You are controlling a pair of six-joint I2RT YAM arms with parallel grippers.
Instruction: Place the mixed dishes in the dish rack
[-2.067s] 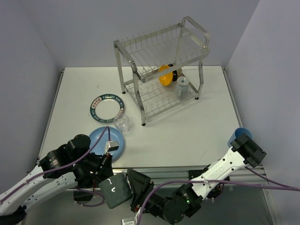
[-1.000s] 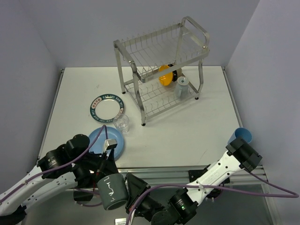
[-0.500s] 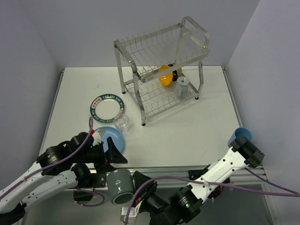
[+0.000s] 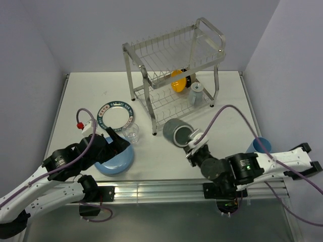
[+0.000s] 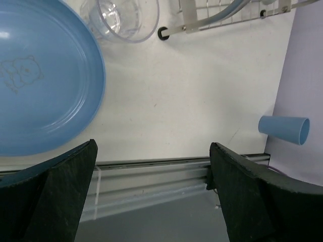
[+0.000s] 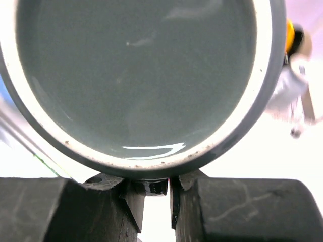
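My right gripper (image 4: 191, 142) is shut on the dark mug (image 4: 176, 132), held tilted in the air just in front of the dish rack (image 4: 174, 65). In the right wrist view the dark mug (image 6: 136, 75) fills the frame, and the right gripper (image 6: 157, 201) pinches it at its lower edge. My left gripper (image 4: 115, 143) hangs open and empty over the light blue plate (image 4: 117, 159). The clear glass (image 4: 131, 132) and the green-rimmed white plate (image 4: 117, 115) lie beyond it. The rack's lower shelf holds the orange bowl (image 4: 177, 80) and the pale mug (image 4: 196, 94). The blue cup (image 4: 262, 146) lies at the right edge.
In the left wrist view the light blue plate (image 5: 40, 85), the clear glass (image 5: 121, 17), a rack foot (image 5: 162, 33) and the blue cup (image 5: 283, 129) standing upright show between the open fingers (image 5: 65, 186). The table's metal front rail (image 5: 151, 171) runs below them.
My right arm has swung the dark mug from below the table's front edge up to just in front of the rack. My left gripper has moved forward over the light blue plate, open.
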